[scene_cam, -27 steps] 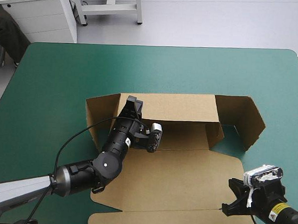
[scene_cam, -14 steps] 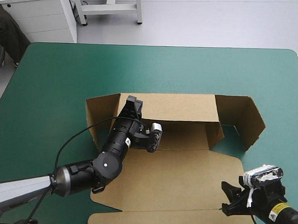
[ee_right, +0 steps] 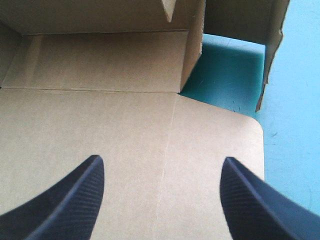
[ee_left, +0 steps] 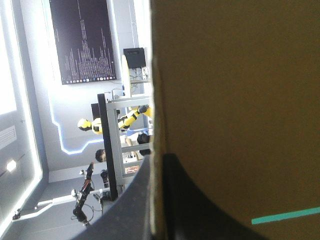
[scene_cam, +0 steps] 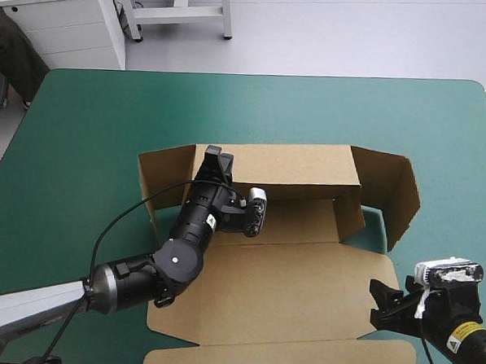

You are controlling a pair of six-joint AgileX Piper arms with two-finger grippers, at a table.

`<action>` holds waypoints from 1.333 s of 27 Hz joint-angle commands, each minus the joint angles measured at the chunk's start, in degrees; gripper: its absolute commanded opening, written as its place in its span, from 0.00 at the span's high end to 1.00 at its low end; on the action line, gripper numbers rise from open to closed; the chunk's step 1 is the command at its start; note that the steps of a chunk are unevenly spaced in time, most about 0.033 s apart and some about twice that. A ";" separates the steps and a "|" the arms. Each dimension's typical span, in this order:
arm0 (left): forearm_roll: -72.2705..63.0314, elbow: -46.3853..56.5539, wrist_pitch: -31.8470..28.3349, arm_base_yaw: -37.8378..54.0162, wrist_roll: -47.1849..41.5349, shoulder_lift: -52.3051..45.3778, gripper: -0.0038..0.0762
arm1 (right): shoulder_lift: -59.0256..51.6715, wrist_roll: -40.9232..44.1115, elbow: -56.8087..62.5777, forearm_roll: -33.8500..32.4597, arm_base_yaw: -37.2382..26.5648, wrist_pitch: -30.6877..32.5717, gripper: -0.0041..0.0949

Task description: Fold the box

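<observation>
Brown box [scene_cam: 303,275] lies mid table [scene_cam: 91,125], back wall up; we judge approx. half done, as left gripper [scene_cam: 216,158] pinches that wall, fingers [ee_left: 185,210] nearly together, and right gripper [ee_right: 162,165] hangs wide open over the flat lid, sides untucked.

left pincer [scene_cam: 220,159] clamped, right pincer [ee_right: 162,160] spread wide.

The brown box [scene_cam: 286,290] lies partly folded on the teal-green table [scene_cam: 108,118].
</observation>
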 commanded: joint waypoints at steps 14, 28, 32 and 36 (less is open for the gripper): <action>6.02 -1.84 3.77 -0.87 -3.74 -2.11 0.96 | 19.17 10.03 -21.15 -13.45 -0.35 5.28 0.35; 5.91 -1.84 4.75 -0.87 -3.74 -1.98 0.96 | 49.89 -10.23 -58.19 0.32 -18.82 13.12 0.35; 5.91 -1.84 4.75 -0.87 -3.74 -1.85 0.96 | 56.28 -16.79 -64.32 11.56 -24.88 14.98 0.35; 5.91 -1.84 4.20 -0.87 -3.74 -1.85 0.96 | 63.20 -18.69 -69.93 13.70 -26.64 16.66 0.35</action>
